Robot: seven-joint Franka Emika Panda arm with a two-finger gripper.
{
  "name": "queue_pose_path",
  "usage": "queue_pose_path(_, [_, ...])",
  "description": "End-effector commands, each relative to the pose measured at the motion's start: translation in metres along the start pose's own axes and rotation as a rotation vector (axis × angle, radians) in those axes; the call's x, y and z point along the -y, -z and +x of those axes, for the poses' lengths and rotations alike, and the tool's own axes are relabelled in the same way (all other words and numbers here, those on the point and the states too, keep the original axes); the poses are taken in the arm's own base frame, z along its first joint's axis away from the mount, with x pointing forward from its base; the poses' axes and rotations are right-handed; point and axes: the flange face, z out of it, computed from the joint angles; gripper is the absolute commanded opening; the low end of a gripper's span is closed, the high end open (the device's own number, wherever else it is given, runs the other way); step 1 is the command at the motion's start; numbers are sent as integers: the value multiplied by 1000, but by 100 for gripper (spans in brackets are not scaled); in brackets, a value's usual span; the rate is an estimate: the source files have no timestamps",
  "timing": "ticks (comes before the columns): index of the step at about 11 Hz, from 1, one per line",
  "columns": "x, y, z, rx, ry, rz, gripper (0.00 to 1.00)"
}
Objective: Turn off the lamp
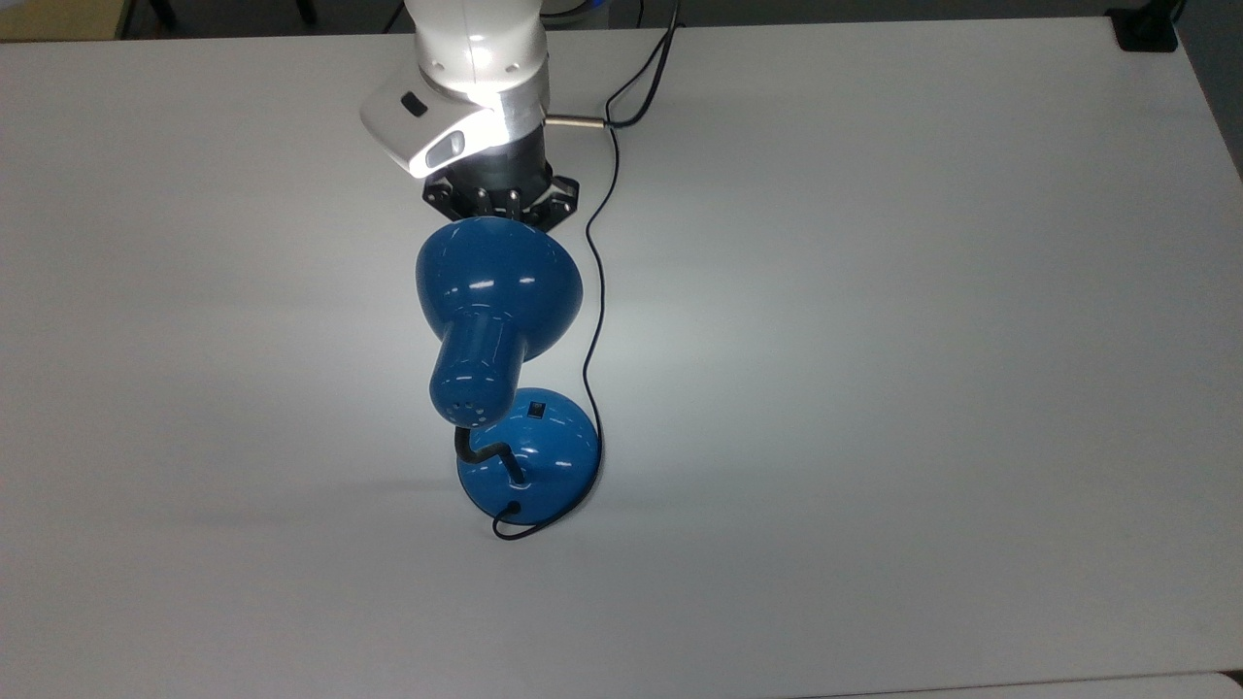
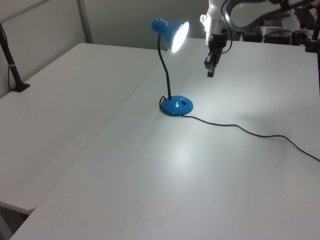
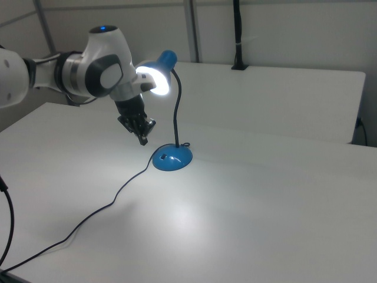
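The blue lamp stands lit in the middle of the white table (image 1: 874, 340). Its shade (image 1: 500, 277) leans over the round base (image 1: 534, 456), which bears a small black switch (image 1: 537, 411). In the left view the glowing shade (image 2: 175, 32) rises on a black gooseneck above the base (image 2: 176, 105). My gripper (image 2: 210, 73) hangs shut and empty in front of the shade's mouth, above the table and apart from the base. In the right view the gripper (image 3: 143, 139) is left of and a little above the base (image 3: 172, 159). The white arm (image 1: 476, 87) reaches in from the top view's top edge.
The lamp's thin black cord (image 1: 594, 291) snakes from the base past the arm to the table's far edge. A black clamp (image 1: 1146, 29) sits at the top view's top right corner. A black post (image 2: 12, 65) stands on the adjoining table at the left view's left.
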Motion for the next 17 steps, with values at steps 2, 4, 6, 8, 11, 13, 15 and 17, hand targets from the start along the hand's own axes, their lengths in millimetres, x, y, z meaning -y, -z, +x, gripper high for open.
queue_pose_path(2, [30,-73,23,-92,-57,-2,0])
queue_pose_path(4, [34,-95,33,-142,-94,-6,0])
queue_pose_path(6, [35,-108,39,-195,-91,-3,0])
queue_pose_path(8, [36,-117,44,-240,-89,1,0])
queue_pose_path(11, [43,-135,41,-231,-61,-16,0])
queue_pose_path(13, [43,-147,39,-213,-46,-31,0])
queue_pose_path(15, [42,-159,24,-179,-27,-49,0])
queue_pose_path(17, [39,-147,8,-163,-32,-41,0])
